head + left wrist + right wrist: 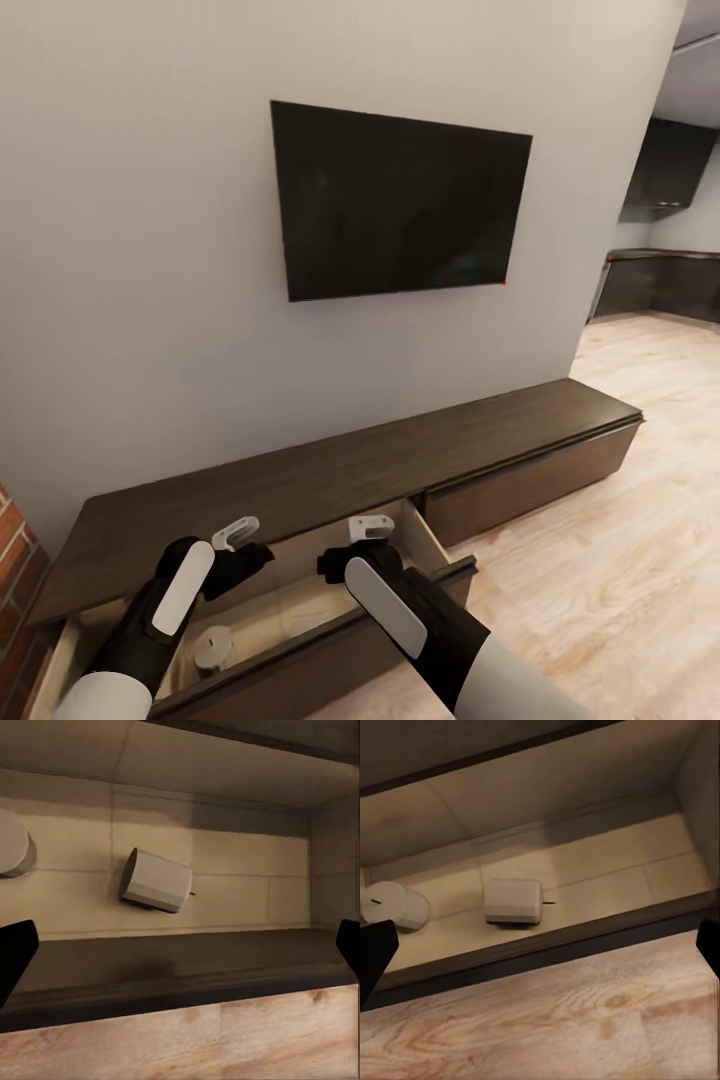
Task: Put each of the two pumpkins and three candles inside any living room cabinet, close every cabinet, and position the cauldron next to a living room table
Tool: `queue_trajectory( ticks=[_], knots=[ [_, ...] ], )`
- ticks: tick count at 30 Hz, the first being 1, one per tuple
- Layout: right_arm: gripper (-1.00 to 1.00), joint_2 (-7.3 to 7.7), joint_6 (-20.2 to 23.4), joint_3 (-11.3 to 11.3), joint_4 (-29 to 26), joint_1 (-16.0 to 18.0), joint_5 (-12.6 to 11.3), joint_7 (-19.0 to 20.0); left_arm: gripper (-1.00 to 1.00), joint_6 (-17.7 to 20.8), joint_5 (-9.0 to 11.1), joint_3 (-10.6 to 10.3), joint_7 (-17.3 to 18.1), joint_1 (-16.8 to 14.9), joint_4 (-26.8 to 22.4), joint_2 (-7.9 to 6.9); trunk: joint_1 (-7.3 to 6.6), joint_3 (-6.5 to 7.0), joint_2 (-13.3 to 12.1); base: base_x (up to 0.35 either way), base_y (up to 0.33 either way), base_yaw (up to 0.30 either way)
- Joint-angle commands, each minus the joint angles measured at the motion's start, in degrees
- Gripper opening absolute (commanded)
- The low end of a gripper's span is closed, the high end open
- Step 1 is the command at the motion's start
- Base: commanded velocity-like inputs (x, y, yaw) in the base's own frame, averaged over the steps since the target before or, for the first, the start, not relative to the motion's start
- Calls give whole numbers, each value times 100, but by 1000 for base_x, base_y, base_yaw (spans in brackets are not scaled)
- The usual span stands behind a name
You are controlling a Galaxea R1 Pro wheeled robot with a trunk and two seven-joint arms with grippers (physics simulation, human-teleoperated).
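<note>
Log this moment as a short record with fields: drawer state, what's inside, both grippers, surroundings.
cabinet: long low dark-brown unit against the wall
left drawer: pulled open, pale inside
right drawer: shut
contents: two pale candles, one upright, one lying on its side
left gripper: open, empty, above the open drawer
right gripper: open, empty, above the open drawer
surroundings: dark TV on the wall above the cabinet; wood floor
</note>
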State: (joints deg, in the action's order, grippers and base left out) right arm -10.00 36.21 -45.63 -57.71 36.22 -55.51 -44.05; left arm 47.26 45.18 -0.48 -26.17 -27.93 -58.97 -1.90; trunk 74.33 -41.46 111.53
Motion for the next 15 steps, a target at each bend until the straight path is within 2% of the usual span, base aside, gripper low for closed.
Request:
queue_trajectory(
  ticks=[1, 11, 15],
  knots=[
    [100, 0, 9, -11, -3, 8, -41, -50, 100, 11, 61, -5, -55, -1, -9, -4, -23, 18, -39, 0, 0, -248],
    [100, 0, 9, 26, -3, 8, -49, -71, 100, 11, 46, -5, -55, 0, -9, -27, -243, 250, -440, 0, 0, -248],
    [100, 0, 9, 36, -3, 8, -127, -80, 100, 11, 44, -5, -55, -1, -9, -25, -331, 344, -600, 0, 0, -248]
  ],
)
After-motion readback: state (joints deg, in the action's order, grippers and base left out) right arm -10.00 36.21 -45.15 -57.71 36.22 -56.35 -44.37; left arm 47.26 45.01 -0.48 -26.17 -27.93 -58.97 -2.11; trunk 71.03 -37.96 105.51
